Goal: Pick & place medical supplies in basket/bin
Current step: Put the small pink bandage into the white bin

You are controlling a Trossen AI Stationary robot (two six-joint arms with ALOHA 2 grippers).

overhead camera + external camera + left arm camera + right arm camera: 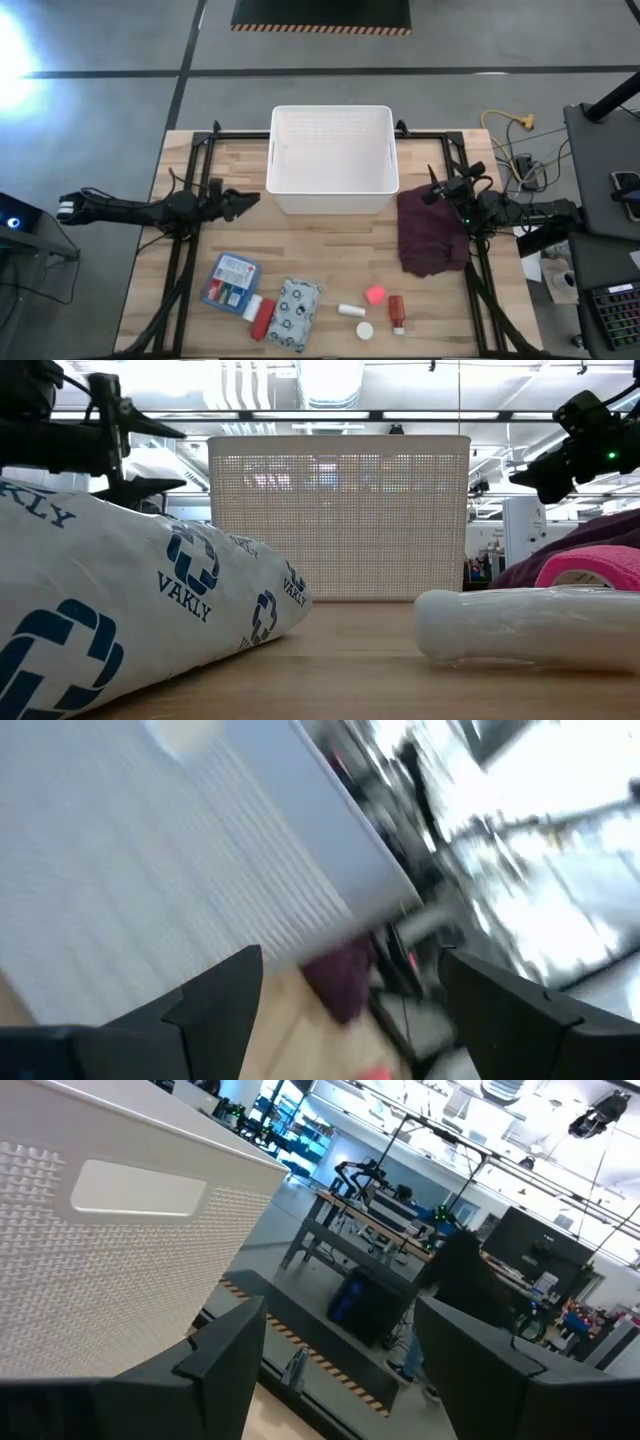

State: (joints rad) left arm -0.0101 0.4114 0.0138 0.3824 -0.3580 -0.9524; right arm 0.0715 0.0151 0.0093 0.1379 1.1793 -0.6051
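The white ribbed tub [330, 160] stands at the table's far middle. The supplies lie along the near edge: a blue flat packet [230, 280], a red tube [262, 318], a white patterned pouch [297, 312], a small white wrapped roll, a round white item, a pink roll of bandage wrap and another red tube [397, 312]. My left gripper [245, 202] hovers open, just left of the tub's near left corner. My right gripper [432, 190] hovers open at the tub's near right corner, over the maroon cloth. In the wrist views both grippers [350, 960] [340, 1308] hold nothing.
A maroon cloth [432, 232] lies crumpled right of the tub, near the table's right edge. Black frame rails [185, 250] run along both sides of the table. Bare wood [330, 250] shows between the tub and the row of supplies. Cables and equipment sit beyond the right edge.
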